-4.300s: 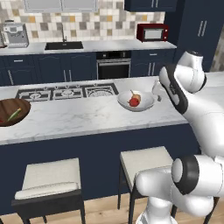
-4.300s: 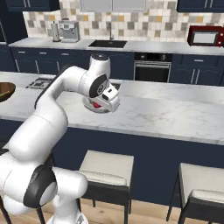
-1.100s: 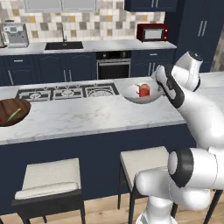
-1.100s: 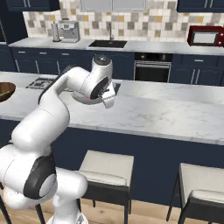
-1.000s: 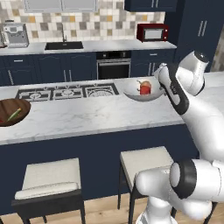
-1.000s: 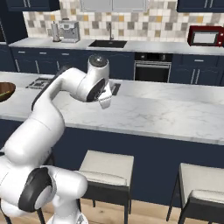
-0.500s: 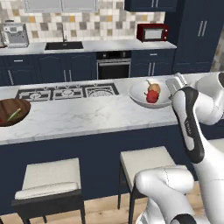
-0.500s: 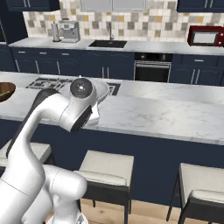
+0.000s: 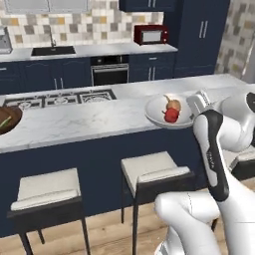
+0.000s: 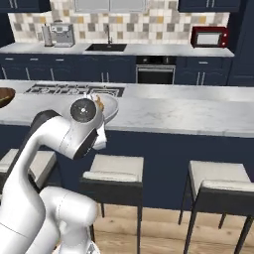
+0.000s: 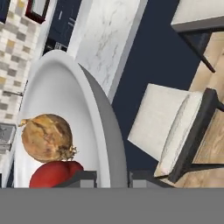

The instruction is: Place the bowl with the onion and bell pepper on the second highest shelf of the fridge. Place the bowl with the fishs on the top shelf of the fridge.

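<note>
You are pinching the rim of the white bowl (image 9: 168, 112) between the gripper (image 11: 111, 177) fingers, keeping it level above the island counter (image 9: 79, 122) edge so the onion (image 9: 173, 104) and bell pepper (image 9: 171, 115) aren't rolling out.

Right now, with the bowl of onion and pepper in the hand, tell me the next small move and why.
Probably keep the bowl level and carry it clear of the counter. The hand pinches only its rim, the onion and bell pepper lie loose inside, and it hangs past the counter's edge above the stools.
</note>
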